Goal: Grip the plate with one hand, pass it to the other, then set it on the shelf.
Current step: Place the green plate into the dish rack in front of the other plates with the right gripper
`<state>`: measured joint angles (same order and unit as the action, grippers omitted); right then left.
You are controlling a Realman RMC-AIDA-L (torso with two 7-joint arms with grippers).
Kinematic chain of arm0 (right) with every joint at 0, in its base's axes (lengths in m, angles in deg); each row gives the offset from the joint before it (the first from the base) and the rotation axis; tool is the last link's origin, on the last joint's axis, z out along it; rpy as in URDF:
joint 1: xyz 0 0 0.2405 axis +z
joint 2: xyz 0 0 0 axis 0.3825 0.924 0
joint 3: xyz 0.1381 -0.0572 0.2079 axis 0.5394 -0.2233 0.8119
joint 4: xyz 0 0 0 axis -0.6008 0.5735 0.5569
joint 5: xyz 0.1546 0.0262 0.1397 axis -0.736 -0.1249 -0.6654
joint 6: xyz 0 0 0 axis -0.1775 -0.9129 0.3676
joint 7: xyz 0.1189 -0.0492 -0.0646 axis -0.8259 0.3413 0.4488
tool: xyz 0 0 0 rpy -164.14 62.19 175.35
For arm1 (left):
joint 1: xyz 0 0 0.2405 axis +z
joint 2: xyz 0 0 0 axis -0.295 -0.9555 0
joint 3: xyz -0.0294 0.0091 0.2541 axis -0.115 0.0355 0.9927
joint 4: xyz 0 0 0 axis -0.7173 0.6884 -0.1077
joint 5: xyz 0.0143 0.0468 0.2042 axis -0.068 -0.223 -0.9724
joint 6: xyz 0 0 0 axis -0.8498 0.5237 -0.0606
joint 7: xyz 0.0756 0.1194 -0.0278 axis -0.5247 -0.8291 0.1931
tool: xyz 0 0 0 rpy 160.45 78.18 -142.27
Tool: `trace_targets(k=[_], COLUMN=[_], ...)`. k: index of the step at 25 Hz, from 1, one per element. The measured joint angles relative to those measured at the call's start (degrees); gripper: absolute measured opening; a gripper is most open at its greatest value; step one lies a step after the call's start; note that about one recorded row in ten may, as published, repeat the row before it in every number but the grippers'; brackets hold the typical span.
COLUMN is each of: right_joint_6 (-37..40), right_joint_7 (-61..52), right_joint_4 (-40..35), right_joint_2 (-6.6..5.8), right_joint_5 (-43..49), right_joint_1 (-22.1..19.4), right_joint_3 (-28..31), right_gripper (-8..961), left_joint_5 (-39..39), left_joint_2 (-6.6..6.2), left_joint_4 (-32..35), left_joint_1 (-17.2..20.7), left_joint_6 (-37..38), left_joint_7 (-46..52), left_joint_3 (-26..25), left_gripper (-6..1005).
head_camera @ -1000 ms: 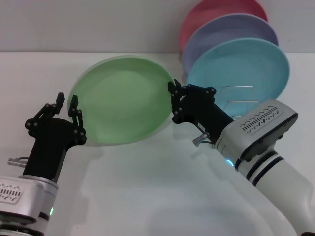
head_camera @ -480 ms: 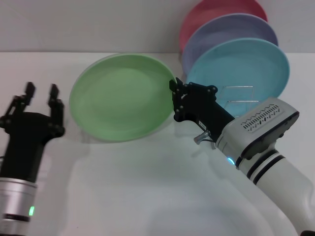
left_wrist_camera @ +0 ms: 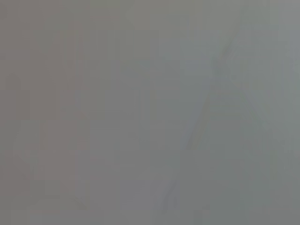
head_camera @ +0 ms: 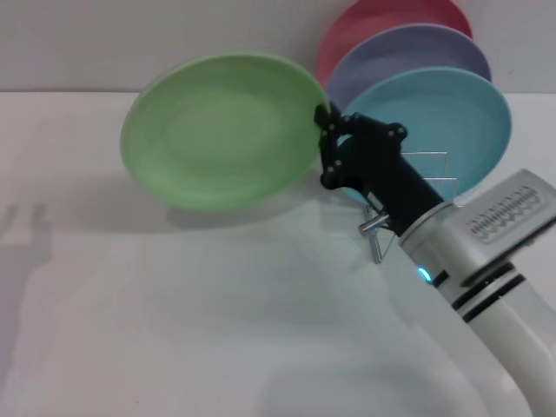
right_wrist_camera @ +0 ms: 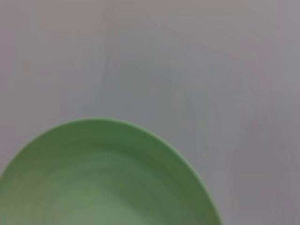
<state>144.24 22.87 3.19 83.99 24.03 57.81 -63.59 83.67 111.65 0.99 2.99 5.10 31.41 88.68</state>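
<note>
The light-green plate hangs tilted above the white table, its face toward me. My right gripper is shut on its right rim and holds it up. The plate also fills the lower part of the right wrist view. The wire shelf stands behind my right arm, mostly hidden by it. My left gripper is out of view; the left wrist view shows only blank grey.
A turquoise plate, a lavender plate and a pink plate stand upright in the shelf at the back right. The white table spreads in front, with a wall behind.
My left gripper let go of the plate's left rim and withdrew out of view. My right gripper lifted the plate up and toward the shelf.
</note>
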Motion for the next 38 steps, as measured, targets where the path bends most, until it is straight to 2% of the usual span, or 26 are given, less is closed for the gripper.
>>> trace_targets(k=[1, 3, 8, 11, 38], right_joint_6=[3.0, 4.7, 13.2, 16.1, 17.5], right_joint_7=[0.0, 0.0, 0.0, 0.0, -0.4], right_joint_4=[0.0, -0.1, -1.3, -1.9, -2.2], right_joint_2=[-0.09, -0.17, -0.35, -0.36, -0.26], right_joint_5=[0.0, 0.0, 2.2, 2.6, 2.7], right_joint_1=[-0.7, -1.1, -4.2, -5.2, -4.8], right_joint_3=[-0.1, -0.2, -0.1, 0.0, 2.4], right_gripper=[16, 16, 16, 16, 17], left_joint_5=[0.3, 0.1, -0.1, 0.2, 0.0], left_joint_2=[-0.12, -0.3, -0.36, -0.34, 0.09], left_joint_4=[-4.6, -5.8, -7.0, -7.1, -6.6], left_joint_1=[-1.4, -2.0, -2.8, -3.8, -5.9], left_joint_6=[-0.8, -1.4, -3.7, -8.5, -10.6], left_joint_7=[8.4, 10.8, 12.1, 12.2, 10.7], left_joint_3=[-2.6, -3.9, -4.8, -4.8, -4.4], left_gripper=[411, 411, 411, 411, 411])
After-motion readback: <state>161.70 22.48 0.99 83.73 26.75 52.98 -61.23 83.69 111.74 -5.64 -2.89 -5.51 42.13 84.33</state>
